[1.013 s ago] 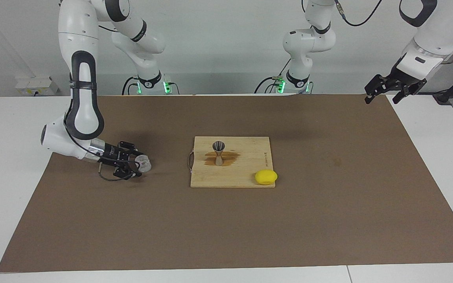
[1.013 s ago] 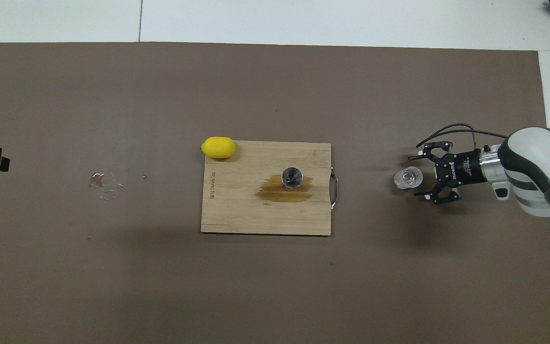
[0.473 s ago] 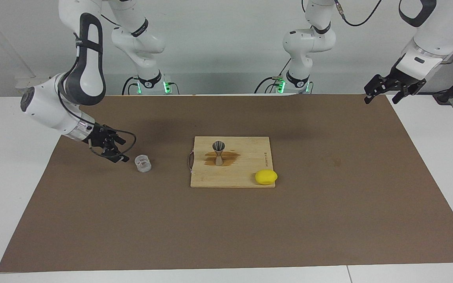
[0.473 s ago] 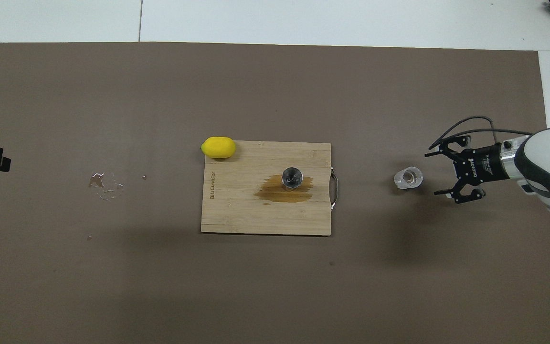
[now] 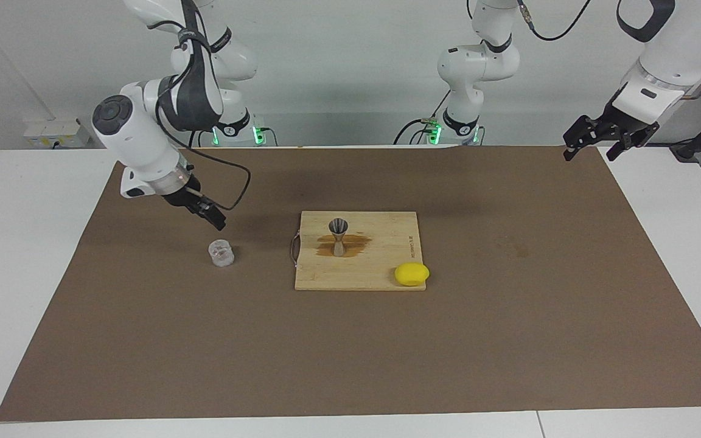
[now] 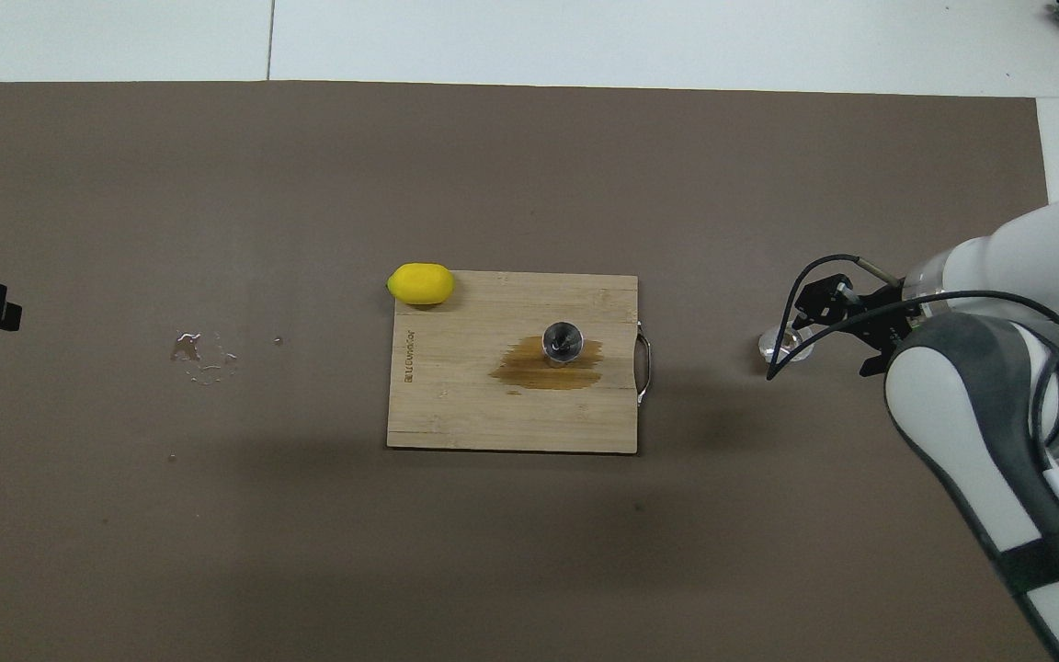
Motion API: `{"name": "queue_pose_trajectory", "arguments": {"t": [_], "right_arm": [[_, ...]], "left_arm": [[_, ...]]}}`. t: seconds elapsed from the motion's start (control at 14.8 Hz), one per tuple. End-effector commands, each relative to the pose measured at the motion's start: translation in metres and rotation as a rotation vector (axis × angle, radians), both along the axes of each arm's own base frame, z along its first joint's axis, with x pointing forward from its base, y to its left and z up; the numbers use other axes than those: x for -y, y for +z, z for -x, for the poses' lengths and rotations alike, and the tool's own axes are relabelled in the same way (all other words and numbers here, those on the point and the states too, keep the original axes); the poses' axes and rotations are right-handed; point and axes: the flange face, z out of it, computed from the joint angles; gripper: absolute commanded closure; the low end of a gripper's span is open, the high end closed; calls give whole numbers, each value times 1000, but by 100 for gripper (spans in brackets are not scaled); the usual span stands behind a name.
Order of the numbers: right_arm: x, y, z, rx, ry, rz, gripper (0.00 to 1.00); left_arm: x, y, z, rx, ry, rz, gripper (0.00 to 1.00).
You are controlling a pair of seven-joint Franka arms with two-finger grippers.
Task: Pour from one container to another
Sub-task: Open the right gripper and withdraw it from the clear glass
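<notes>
Since a moment ago my right tool (image 5: 203, 210) has risen from beside the short clear glass tumbler (image 5: 221, 252); its jaws stand open and hold nothing. That tumbler stands upright on the brown mat of the desk (image 5: 509, 340), toward the right arm's end, well apart from the silver hourglass-shaped metal jigger (image 5: 338, 236) on the stained wooden cutting board (image 5: 387, 243). I judge pouring finished, so I retreat high without clipping the glass. My left tool (image 5: 591, 141) waits open.
</notes>
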Motion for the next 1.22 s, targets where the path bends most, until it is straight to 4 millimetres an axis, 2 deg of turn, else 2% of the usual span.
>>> {"name": "queue_pose_trajectory", "arguments": {"t": [0.0, 0.34, 0.68, 0.81, 1.15], "right_arm": [[-14, 41, 2, 56, 158, 62, 0], [-7, 116, -9, 80, 241, 117, 0], [12, 159, -7, 74, 287, 115, 0], [23, 167, -3, 65, 294, 114, 0], [27, 158, 9, 30, 402, 109, 0]], "left_arm": [[1, 0, 6, -2, 10, -21, 0], [1, 0, 6, -2, 12, -21, 0], [1, 0, 6, -1, 12, -22, 0], [0, 0, 6, -2, 13, -22, 0], [2, 0, 3, 14, 18, -23, 0]]}}
